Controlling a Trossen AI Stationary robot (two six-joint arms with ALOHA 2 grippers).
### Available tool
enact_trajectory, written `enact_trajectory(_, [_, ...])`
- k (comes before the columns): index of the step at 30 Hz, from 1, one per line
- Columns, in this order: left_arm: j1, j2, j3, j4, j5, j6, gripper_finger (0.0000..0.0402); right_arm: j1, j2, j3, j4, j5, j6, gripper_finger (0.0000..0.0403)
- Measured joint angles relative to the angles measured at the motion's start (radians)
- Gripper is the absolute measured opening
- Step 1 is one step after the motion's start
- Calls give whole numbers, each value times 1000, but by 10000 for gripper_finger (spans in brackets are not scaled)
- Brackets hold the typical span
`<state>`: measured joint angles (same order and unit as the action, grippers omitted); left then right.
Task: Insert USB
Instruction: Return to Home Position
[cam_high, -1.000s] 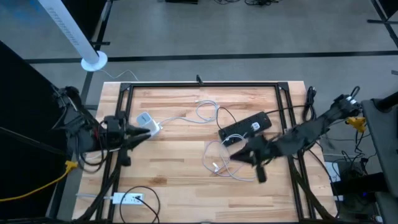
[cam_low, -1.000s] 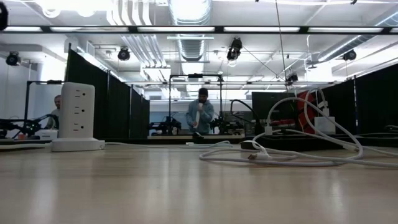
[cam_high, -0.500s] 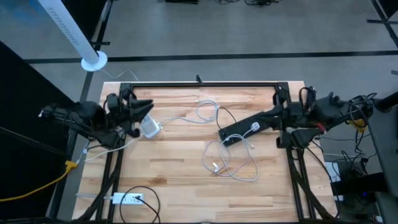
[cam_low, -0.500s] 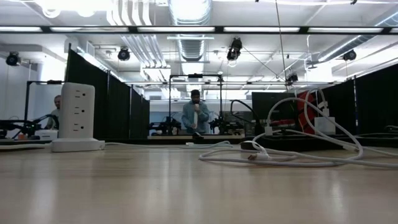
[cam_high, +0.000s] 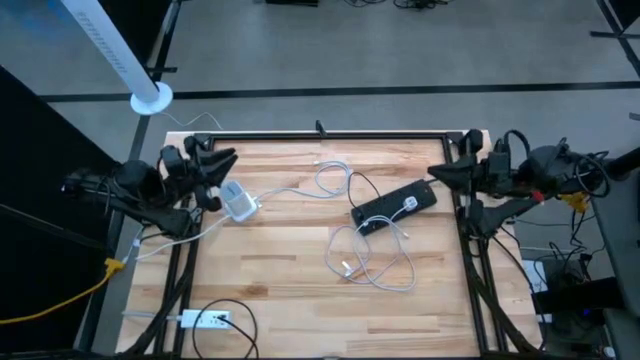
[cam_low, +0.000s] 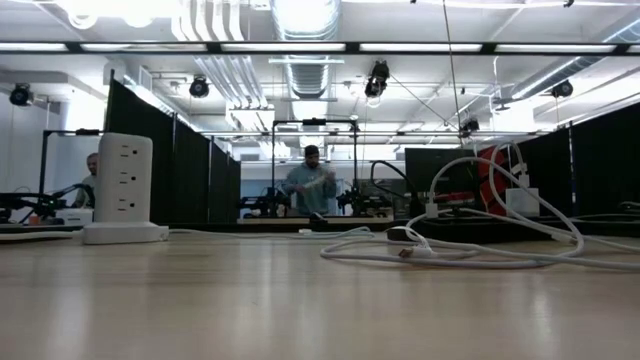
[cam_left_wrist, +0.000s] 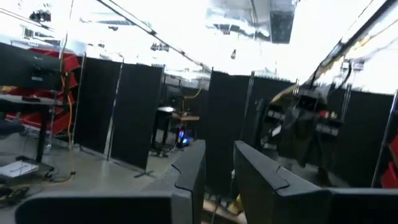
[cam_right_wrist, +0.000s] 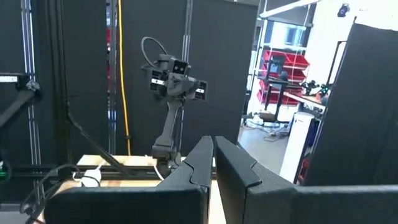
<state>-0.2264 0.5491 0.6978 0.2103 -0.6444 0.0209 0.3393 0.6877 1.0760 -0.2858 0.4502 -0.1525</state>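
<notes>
Plugging looks done; what's left is parking the arms.

- Black power strip (cam_high: 394, 208) lies diagonally mid-bench, toward the right. A white plug (cam_high: 410, 204) sits in its top face, and the white cable (cam_high: 372, 268) loops loose on the bench (cam_high: 280, 290) just in front of it.
- One end of that cable (cam_high: 347, 268) seems to lie free on the wood. Too small to tell whether it's a connector that belongs anywhere.
- White tower outlet (cam_high: 238, 201) stands upright near the left edge. A second white lead (cam_high: 300, 186) runs from its base toward the middle. I can't see which socket it's in.
- Left pincer (cam_high: 222, 165) is at the bench's left edge, just beside the tower and not touching it. In its wrist view the fingers are a narrow gap apart with nothing between them.
- Right pincer (cam_high: 440, 172) is at the right edge, well apart from the strip. Its fingers are closed together and empty.
- Neither arm shows in the low view, so both are clear of the work area.
- A person (cam_low: 311, 185) stands in the room beyond the bench, not involved.

Judgement: insertions complete as far as visible. Both arms are folded near their bases, so homing is nearly finished. Seating depth of the plugs can't be checked from here.
</notes>
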Motion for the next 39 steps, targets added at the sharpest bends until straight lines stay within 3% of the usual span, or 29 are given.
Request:
enact_trajectory(5, [0,-126,-7,-227,23,-14,45,0,-41,-12,-65,8,39,0])
enact_trajectory(13, [0,-310,-51,-352,58,-31,23,0,-235,-153,-53,31,156,0])
enact_trajectory(18, [0,-397,-171,-322,76,-67,23,0,-352,-283,87,38,149,0])
enact_trajectory(25, [0,-547,-271,-220,135,-56,23,0,-517,-365,97,41,159,0])
enact_trajectory(31, [0,-529,-297,-197,113,-27,22,0,-630,-363,120,57,53,0])
enact_trajectory(39, [1,-548,-352,-111,47,49,22,0,-591,-422,210,309,-114,0])
